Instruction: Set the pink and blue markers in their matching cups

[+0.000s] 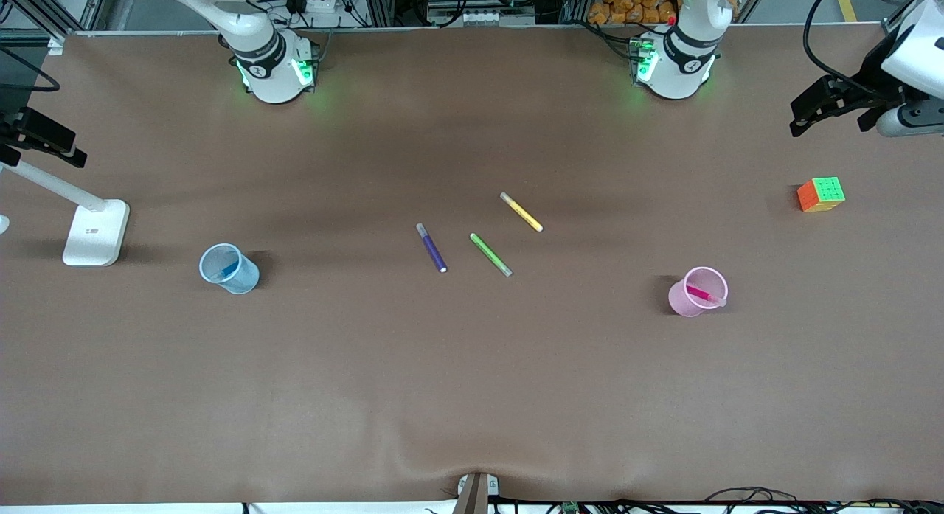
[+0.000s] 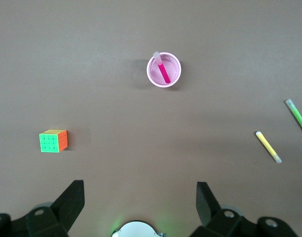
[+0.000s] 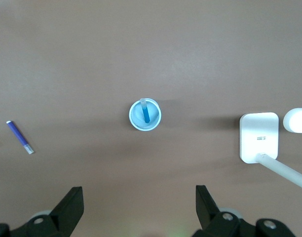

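Note:
The pale blue cup (image 1: 230, 270) stands toward the right arm's end of the table with the blue marker (image 1: 226, 269) leaning inside it; both show in the right wrist view, cup (image 3: 145, 114) and marker (image 3: 146, 113). The pale pink cup (image 1: 698, 292) stands toward the left arm's end and holds the pink marker (image 1: 703, 294); the left wrist view shows the cup (image 2: 164, 70) and marker (image 2: 163, 72). My left gripper (image 1: 830, 119) (image 2: 139, 187) and right gripper (image 1: 43, 144) (image 3: 138, 191) are open, empty and raised high over their own ends of the table.
A dark purple pen (image 1: 431, 247), a green pen (image 1: 490, 254) and a yellow pen (image 1: 521, 212) lie at the table's middle. A colour cube (image 1: 821, 194) sits near the left arm's end. A white stand with a slanted rod (image 1: 94, 232) is beside the blue cup.

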Robot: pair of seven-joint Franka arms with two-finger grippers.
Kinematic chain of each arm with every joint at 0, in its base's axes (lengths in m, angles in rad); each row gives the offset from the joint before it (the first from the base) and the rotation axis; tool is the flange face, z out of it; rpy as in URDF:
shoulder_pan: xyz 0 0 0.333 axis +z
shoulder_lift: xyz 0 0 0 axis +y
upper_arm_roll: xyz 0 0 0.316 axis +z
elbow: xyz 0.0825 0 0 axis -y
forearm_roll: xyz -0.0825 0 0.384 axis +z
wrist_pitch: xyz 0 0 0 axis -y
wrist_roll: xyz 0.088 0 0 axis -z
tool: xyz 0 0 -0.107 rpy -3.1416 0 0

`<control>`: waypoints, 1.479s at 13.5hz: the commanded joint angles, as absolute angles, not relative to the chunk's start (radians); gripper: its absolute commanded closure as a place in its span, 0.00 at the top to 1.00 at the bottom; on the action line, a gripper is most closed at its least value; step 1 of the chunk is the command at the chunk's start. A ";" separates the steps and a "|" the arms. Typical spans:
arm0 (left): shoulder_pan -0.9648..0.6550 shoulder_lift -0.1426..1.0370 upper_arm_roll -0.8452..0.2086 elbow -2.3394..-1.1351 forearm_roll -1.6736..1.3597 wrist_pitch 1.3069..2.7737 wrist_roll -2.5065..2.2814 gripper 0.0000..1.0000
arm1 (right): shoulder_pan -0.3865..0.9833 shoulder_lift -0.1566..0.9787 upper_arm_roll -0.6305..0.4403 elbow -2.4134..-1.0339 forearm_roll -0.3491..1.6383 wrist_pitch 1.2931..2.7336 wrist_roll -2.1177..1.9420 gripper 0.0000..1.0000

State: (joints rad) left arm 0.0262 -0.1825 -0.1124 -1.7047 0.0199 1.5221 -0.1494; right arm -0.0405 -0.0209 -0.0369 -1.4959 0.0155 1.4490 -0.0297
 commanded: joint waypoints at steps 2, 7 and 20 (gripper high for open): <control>0.032 -0.158 -0.112 -1.661 0.031 1.471 -0.126 1.00 | -0.063 -0.052 0.000 -1.532 -0.012 1.468 -0.041 1.00; 0.031 -0.150 -0.112 -1.666 0.028 1.463 -0.120 1.00 | -0.063 -0.054 0.011 -1.532 -0.011 1.483 -0.040 1.00; 0.031 -0.149 -0.112 -1.664 0.012 1.445 -0.141 1.00 | -0.064 -0.052 0.008 -1.531 0.002 1.503 -0.049 1.00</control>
